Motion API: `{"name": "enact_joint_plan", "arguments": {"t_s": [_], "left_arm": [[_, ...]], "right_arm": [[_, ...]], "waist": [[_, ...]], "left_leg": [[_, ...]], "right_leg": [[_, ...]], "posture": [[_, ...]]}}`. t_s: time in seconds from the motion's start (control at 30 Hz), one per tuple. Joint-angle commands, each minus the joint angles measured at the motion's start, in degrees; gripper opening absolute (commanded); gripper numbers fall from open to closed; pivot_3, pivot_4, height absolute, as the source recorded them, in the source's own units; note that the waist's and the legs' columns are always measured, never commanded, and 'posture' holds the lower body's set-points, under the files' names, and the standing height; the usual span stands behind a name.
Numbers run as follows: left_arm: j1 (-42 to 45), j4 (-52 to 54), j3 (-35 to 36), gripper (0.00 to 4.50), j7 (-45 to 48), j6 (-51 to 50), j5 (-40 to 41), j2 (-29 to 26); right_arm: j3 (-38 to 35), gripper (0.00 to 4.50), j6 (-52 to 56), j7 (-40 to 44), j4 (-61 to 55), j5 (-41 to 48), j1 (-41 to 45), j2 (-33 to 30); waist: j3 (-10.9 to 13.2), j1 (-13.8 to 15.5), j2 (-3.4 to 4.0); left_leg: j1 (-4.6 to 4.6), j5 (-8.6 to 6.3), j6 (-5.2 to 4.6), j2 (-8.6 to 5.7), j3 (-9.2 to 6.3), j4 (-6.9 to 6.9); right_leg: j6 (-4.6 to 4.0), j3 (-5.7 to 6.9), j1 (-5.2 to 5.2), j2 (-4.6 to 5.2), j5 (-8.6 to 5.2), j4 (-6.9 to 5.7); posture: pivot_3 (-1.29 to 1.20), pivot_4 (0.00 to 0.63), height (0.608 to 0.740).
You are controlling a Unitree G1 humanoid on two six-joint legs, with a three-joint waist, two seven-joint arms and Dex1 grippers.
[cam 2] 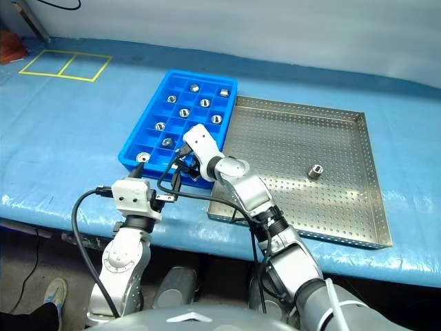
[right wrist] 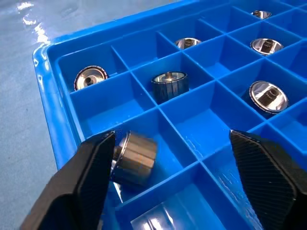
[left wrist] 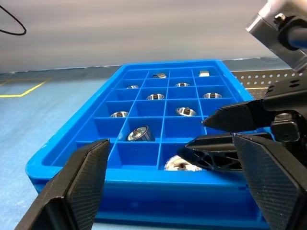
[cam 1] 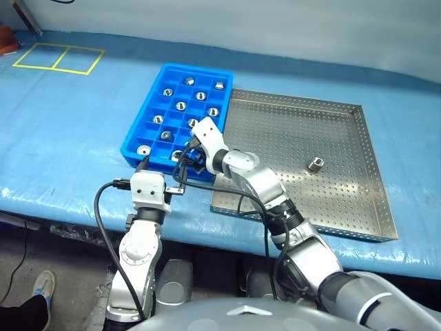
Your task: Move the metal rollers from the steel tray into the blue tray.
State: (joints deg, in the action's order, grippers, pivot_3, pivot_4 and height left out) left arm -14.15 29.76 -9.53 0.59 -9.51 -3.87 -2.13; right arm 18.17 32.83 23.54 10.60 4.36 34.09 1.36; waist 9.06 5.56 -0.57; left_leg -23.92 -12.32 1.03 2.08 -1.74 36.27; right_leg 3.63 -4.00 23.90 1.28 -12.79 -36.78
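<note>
While eleven rollers [right wrist: 135,158] fill compartments, one roller [cam 1: 316,164] remains.

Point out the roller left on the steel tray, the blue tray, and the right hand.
roller [cam 1: 316,163], left eye view, its side.
blue tray [cam 1: 132,143], left eye view, left rim.
right hand [right wrist: 168,187], right wrist view, between fingertips.

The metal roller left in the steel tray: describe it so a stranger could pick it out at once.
Find the large square perforated steel tray lying to the right of the bright blue compartment tray. Toward its right side stands one small shiny silver metal roller. It is the only roller on the perforated sheet; all the others sit in blue compartments.
</note>
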Motion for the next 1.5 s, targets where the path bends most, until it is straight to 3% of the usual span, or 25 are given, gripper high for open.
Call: {"name": "enact_joint_plan", "arguments": {"t_s": [0.03, 0.27, 0.53, 0.83, 0.93, 1.1, 1.37, 1.5], "left_arm": [[2.63, 0.31, -0.28, 4.50, 1.36, 0.51, 0.38, -0.29], [8.84, -4.23, -0.64, 4.50, 5.20, 0.84, 2.08, -0.92], [16.61, -10.03, -6.28, 4.50, 18.48, 1.11, 2.95, -8.04], [18.19, -11.70, -8.07, 4.50, 22.42, 0.56, 4.84, -7.89], [18.10, -11.86, -8.04, 4.50, 22.38, 0.62, 4.80, -7.72], [17.81, -11.27, -6.24, 4.50, 21.06, 0.27, 5.54, -7.07], [12.72, -7.93, -1.79, 4.50, 12.76, 0.59, 4.18, -3.15], [8.55, -5.05, -1.30, 4.50, 9.63, 0.49, 3.80, -1.58]], "right_arm": [[-4.41, 3.94, -2.36, -1.33, -4.41, 2.09, -2.19, 0.14], [-16.74, 3.94, -4.23, -8.99, -9.92, 1.98, -5.79, -5.65], [-27.58, 3.94, 0.82, -19.47, -9.21, 0.32, -8.90, -11.57], [-31.71, 3.94, 10.09, -17.21, -8.46, 7.34, -11.50, -9.99], [-30.12, 3.34, 10.10, -15.82, -6.96, 7.46, -12.41, -10.11], [-26.34, 1.87, 7.69, -15.32, -6.56, 4.96, -12.88, -11.43], [-16.03, 1.87, -0.64, -6.64, -14.12, 6.62, -9.65, -7.62], [-11.68, 1.87, -1.31, -4.00, -13.17, 6.66, -5.96, -4.57]], "waist": [[0.00, -0.07, 0.00], [0.00, -1.11, 0.00], [-0.01, -5.36, 0.03], [-0.02, -8.38, 0.05], [-0.02, -8.60, 0.05], [-0.03, -8.69, 0.05], [-0.02, -9.00, 0.06], [-0.02, -7.52, 0.05]], "left_leg": [[0.03, 0.00, 0.00, 0.00, 0.00, -0.04], [0.01, 0.05, 0.07, -0.04, -0.01, 0.04], [0.09, 0.05, 0.06, -0.04, 0.02, -0.08], [0.22, 0.06, 0.04, 0.00, 0.02, -0.17], [0.25, 0.06, 0.03, -0.01, 0.01, -0.12], [0.27, 0.06, 0.03, -0.02, 0.02, -0.06], [0.28, 0.06, 0.02, 0.01, 0.00, -0.12], [0.28, 0.06, 0.02, 0.04, -0.11, -0.13]], "right_leg": [[0.01, 0.00, 0.00, -0.01, 0.01, -0.01], [-0.04, 0.01, -0.07, 0.03, -0.03, 0.03], [-0.12, -0.04, -0.07, 0.02, 0.22, -0.01], [-0.05, -0.13, -0.10, -0.05, 0.23, -0.11], [0.03, -0.15, -0.16, -0.05, 0.19, -0.10], [0.19, -0.19, -0.22, -0.05, 0.09, -0.09], [0.26, -0.19, -0.17, -0.09, 0.13, -0.14], [0.24, -0.11, -0.16, -0.14, 0.12, -0.19]], "posture": [[0.26, 0.150, 0.740], [0.12, 0.150, 0.740], [0.02, 0.150, 0.740], [-0.02, 0.150, 0.740], [-0.02, 0.150, 0.740], [0.00, 0.150, 0.740], [0.10, 0.150, 0.740], [0.17, 0.150, 0.740]]}}
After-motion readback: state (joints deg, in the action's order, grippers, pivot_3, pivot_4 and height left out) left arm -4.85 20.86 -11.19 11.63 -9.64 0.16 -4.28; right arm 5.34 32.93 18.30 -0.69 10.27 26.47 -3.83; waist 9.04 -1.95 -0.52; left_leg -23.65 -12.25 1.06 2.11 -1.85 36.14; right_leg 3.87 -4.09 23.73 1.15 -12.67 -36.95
